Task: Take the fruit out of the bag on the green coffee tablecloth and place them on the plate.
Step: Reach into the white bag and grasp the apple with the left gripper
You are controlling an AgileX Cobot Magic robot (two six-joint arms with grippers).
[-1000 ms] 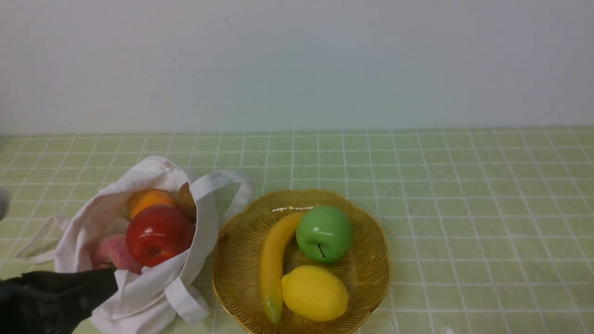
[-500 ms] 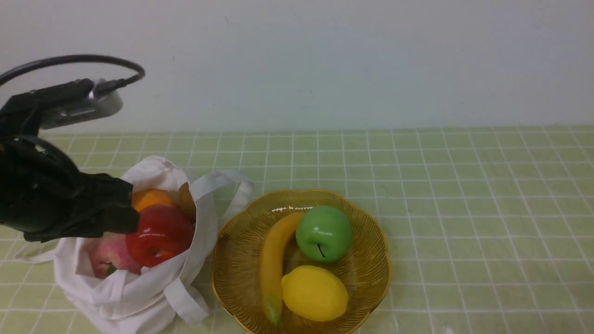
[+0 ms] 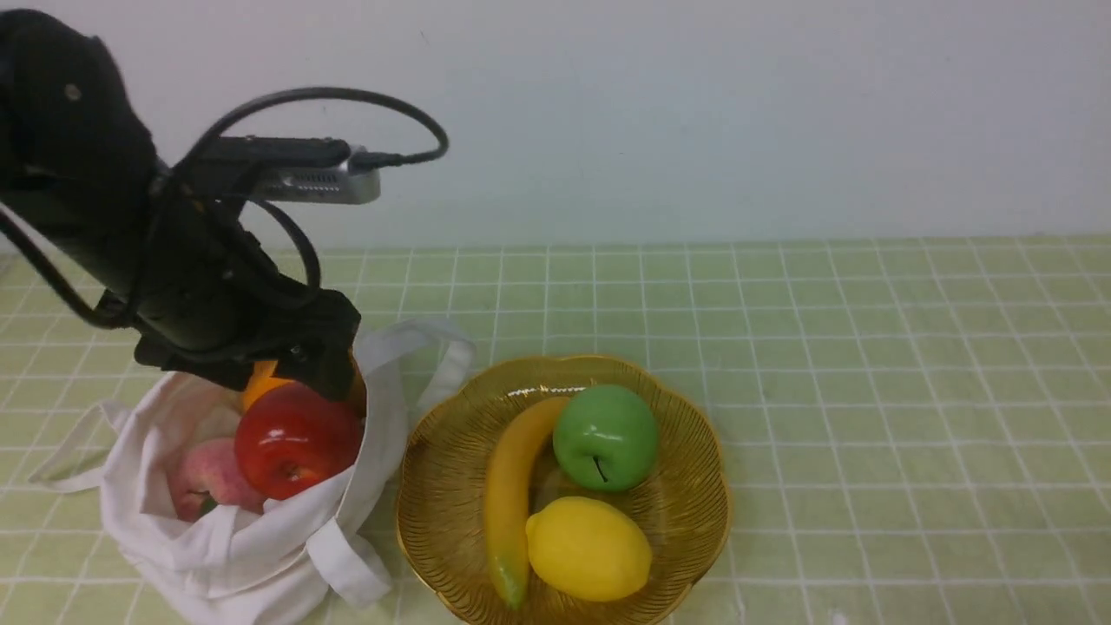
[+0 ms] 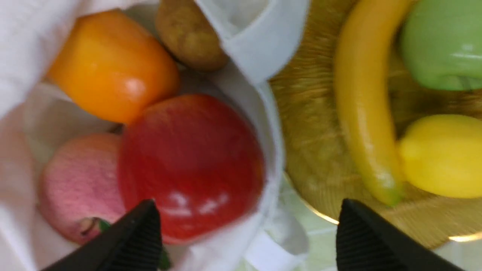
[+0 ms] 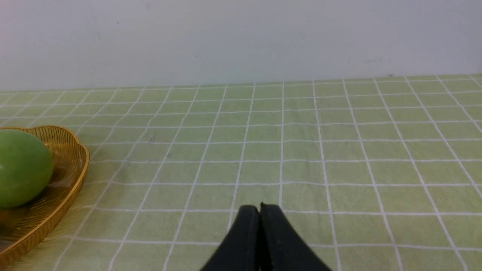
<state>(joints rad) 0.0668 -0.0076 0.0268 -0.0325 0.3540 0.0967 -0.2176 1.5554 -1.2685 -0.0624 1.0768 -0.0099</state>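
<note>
The white bag (image 3: 217,555) lies open at the left on the green coffee tablecloth (image 3: 868,391). Inside it are a glossy red apple (image 3: 295,438), an orange (image 3: 260,386), a pink peach (image 3: 204,477) and a small brownish fruit (image 4: 188,34). My left gripper (image 3: 312,373) hangs just above the bag's mouth, over the orange. In the left wrist view its gripper (image 4: 248,210) is open wide and holds nothing; the red apple (image 4: 190,165) and the bag's wall lie below the gap. The amber plate (image 3: 694,486) stands right of the bag. My right gripper (image 5: 260,206) is shut and empty above bare cloth.
On the plate lie a yellow banana (image 3: 512,486), a green apple (image 3: 605,437) and a lemon (image 3: 588,547). The bag's strap handles (image 3: 434,347) reach toward the plate's rim. A pale wall closes the far side of the table.
My left arm has swung up from the near left corner and moved right, over the bag's mouth. Its jaws have gone from shut to wide open. The fruit has not moved.
</note>
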